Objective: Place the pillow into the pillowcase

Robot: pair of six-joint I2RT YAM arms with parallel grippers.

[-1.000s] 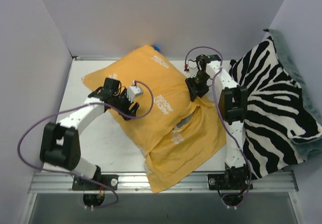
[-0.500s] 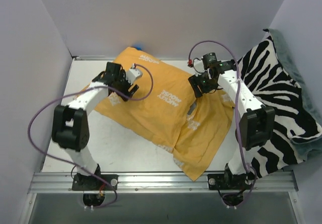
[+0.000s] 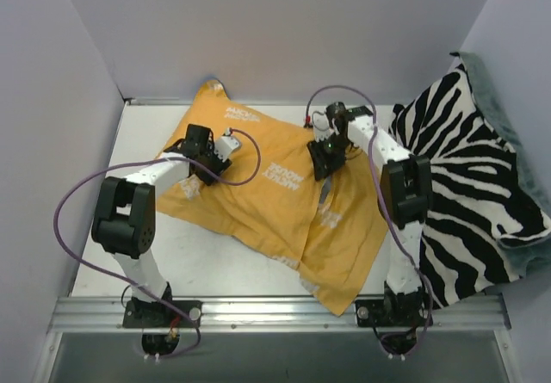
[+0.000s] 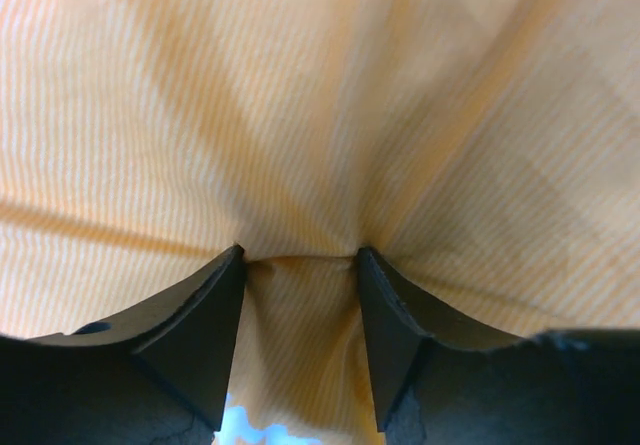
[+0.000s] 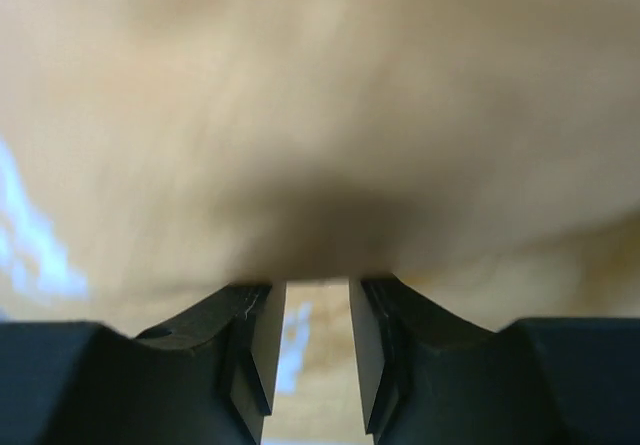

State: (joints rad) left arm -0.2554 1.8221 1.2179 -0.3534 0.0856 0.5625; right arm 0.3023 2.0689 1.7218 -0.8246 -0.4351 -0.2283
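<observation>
pillowcase (image 3: 267, 185) has turned roughly in place on the worktop (image 3: 215, 254), left gripper (image 4: 300, 257) closing on the cloth, right gripper (image 5: 316, 290) can't tell if it's gripping, so probably still settling the pillow inside.

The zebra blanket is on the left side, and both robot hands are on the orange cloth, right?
Not quite: the zebra blanket lies on the right side, as the top view shows. The left gripper and right gripper are on the orange pillowcase.
</observation>
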